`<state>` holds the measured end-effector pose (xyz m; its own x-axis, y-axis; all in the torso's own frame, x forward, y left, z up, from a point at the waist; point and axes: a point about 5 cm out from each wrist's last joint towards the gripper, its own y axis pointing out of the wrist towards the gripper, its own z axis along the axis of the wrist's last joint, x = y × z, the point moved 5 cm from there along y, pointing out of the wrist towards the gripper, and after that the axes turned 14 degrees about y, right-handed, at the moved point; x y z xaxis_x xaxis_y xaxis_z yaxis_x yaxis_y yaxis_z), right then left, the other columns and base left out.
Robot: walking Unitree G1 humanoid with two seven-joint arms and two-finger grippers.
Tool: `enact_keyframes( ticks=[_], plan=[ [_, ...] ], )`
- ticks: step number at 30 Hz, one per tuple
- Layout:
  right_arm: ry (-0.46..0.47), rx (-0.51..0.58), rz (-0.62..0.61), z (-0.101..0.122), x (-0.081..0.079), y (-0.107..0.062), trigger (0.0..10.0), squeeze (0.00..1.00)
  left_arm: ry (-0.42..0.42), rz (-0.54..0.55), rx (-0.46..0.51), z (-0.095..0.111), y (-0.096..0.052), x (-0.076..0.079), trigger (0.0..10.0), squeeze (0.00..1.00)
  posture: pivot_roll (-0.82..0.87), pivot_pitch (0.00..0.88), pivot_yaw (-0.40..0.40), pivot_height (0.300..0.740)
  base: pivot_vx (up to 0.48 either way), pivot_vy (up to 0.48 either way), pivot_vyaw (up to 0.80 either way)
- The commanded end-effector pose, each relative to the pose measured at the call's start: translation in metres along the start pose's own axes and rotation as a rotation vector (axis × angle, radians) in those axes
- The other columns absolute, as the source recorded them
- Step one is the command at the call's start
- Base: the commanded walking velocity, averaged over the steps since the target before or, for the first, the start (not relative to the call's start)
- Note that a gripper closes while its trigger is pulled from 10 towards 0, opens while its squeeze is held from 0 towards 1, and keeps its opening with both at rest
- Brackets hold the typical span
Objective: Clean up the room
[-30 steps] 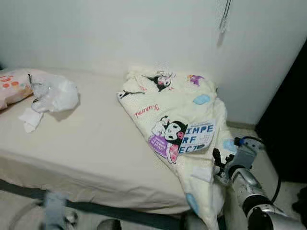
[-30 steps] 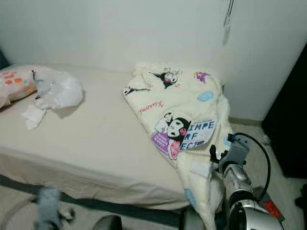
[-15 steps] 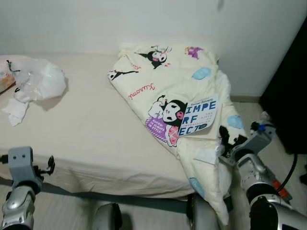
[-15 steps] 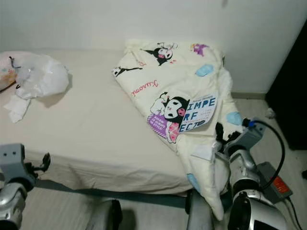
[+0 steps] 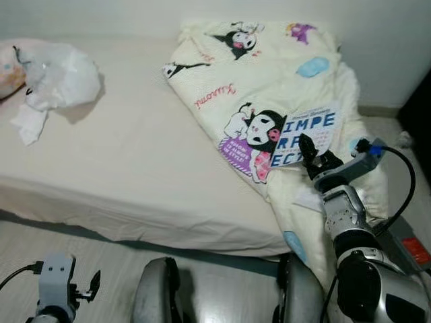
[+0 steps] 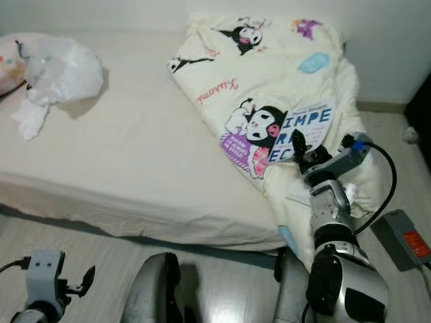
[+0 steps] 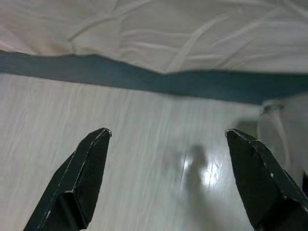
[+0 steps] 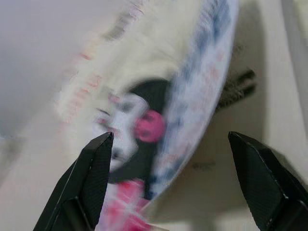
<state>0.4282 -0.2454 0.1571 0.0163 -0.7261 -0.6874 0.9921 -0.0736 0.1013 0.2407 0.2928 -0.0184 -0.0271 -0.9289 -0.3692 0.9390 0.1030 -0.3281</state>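
Right gripper (image 5: 311, 154) agape, over cartoon quilt (image 5: 269, 101) on bed (image 5: 121, 175)

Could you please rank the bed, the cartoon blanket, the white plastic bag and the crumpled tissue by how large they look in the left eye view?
Largest to smallest:
1. bed
2. cartoon blanket
3. white plastic bag
4. crumpled tissue
The bag and tissue lie farther from the camera, but the gaps are wide enough to rank.
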Motion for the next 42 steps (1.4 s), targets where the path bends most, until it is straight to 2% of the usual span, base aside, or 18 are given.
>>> enact_keyframes(
  ticks=[1,2,8,10,14,24,28,29,33,38,39,40,42],
  plan=[
    [-0.107,-0.066,-0.146,-0.015,0.02,-0.005,10.0,0.0,0.012,-0.031,-0.04,-0.011,-0.009,0.004,10.0,0.0,0.18,0.339,0.118,0.495,0.0,0.0,0.0],
    [-0.139,-0.078,-0.178,-0.017,0.023,-0.006,10.0,0.0,0.015,-0.037,-0.04,-0.011,-0.011,0.005,10.0,0.0,0.18,0.339,0.118,0.495,0.0,0.0,0.0],
    [-0.143,-0.049,-0.272,-0.01,0.035,-0.008,10.0,0.0,0.033,-0.074,-0.047,-0.016,-0.027,0.01,10.0,0.0,0.2,0.363,0.129,0.495,0.0,0.0,0.0],
    [-0.143,-0.049,-0.272,-0.01,0.035,-0.008,10.0,0.0,0.033,-0.074,-0.047,-0.016,-0.027,0.01,10.0,0.0,0.2,0.363,0.129,0.495,0.0,0.0,0.0],
    [-0.175,-0.016,-0.326,0.003,0.041,-0.008,10.0,0.0,0.038,-0.081,-0.058,-0.02,-0.035,0.012,10.0,0.0,0.21,0.366,0.127,0.495,0.0,0.0,0.0],
    [-0.26,0.07,-0.408,0.032,0.05,-0.009,10.0,0.0,0.028,-0.087,-0.072,-0.02,-0.038,0.015,10.0,0.0,0.19,0.354,0.13,0.495,0.0,0.0,0.0],
    [-0.263,0.084,-0.415,0.035,0.052,-0.01,10.0,0.0,0.025,-0.089,-0.08,-0.022,-0.039,0.017,10.0,0.0,0.19,0.339,0.142,0.495,0.0,0.0,0.0],
    [-0.248,0.087,-0.421,0.036,0.055,-0.013,10.0,0.0,0.024,-0.095,-0.082,-0.022,-0.039,0.019,10.0,0.0,0.19,0.345,0.124,0.495,0.0,0.0,0.0],
    [-0.212,0.071,-0.421,0.03,0.061,-0.016,10.0,0.0,0.022,-0.099,-0.086,-0.022,-0.04,0.02,10.0,0.0,0.19,0.343,0.139,0.495,0.0,0.0,0.0],
    [-0.191,0.054,-0.391,0.024,0.058,-0.015,10.0,0.0,0.023,-0.105,-0.086,-0.021,-0.04,0.021,10.0,0.0,0.19,0.347,0.137,0.495,0.0,0.0,0.0],
    [-0.225,0.043,-0.348,0.021,0.051,-0.013,10.0,0.0,0.021,-0.102,-0.081,-0.019,-0.039,0.021,10.0,0.0,0.19,0.349,0.133,0.495,0.0,0.0,0.0],
    [-0.225,0.043,-0.348,0.021,0.051,-0.013,10.0,0.0,0.021,-0.102,-0.081,-0.019,-0.039,0.021,10.0,0.0,0.19,0.349,0.133,0.495,0.0,0.0,0.0],
    [-0.268,0.042,-0.265,0.019,0.036,-0.007,10.0,0.0,0.018,-0.099,-0.078,-0.016,-0.038,0.021,10.0,0.0,0.19,0.347,0.134,0.495,0.0,0.0,0.0]
  ],
)
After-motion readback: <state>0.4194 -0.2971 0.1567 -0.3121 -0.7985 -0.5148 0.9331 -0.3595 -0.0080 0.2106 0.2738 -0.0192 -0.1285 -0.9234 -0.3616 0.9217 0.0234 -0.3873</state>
